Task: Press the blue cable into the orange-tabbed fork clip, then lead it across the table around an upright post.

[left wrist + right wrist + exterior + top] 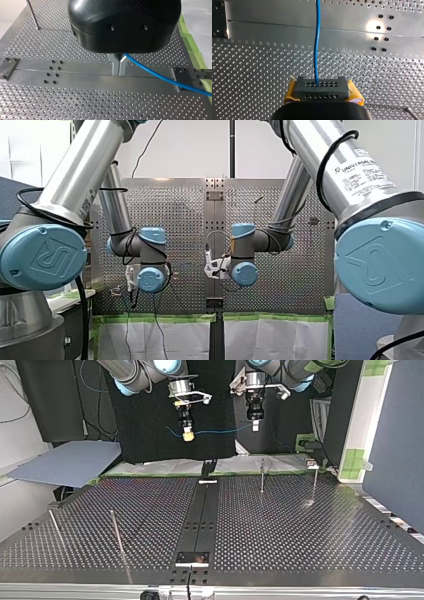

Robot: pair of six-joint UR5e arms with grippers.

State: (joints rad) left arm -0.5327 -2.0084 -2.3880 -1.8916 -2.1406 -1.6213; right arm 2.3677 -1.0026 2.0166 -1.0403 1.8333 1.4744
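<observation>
at the near edge of the top view, a small metal plate (pixel 192 558) sits on the end of the dark centre strip (pixel 202 510), which runs near to far across the perforated table (pixel 310 535). left of it, two near posts (pixel 117 532) stand in the table's near left quarter, well apart from the strip. further back, on the right half, two far posts (pixel 262 476) stand close to the far edge. at the far end of the strip a dark forked fixture (pixel 208 467) stands upright on a pale base; its tab colour cannot be told. beyond and above it, both tools hang clear of the table, fingers down. my right gripper (pixel 188 436), at this view's left, shows yellow pads; my left gripper (pixel 255 425), at its right, is black. the blue cable (pixel 220 430) spans the air between them, sagging slightly, apart from table, fixture and posts, with a short tail left of my right gripper. in the left wrist view the metal fingers (pixel 116 67) are pressed together, pinching the cable, which leaves near their roots and runs off sideways above the strip. in the right wrist view the pads (pixel 354 92) are clamped on the cable, which leads straight ahead over the strip.
</observation>
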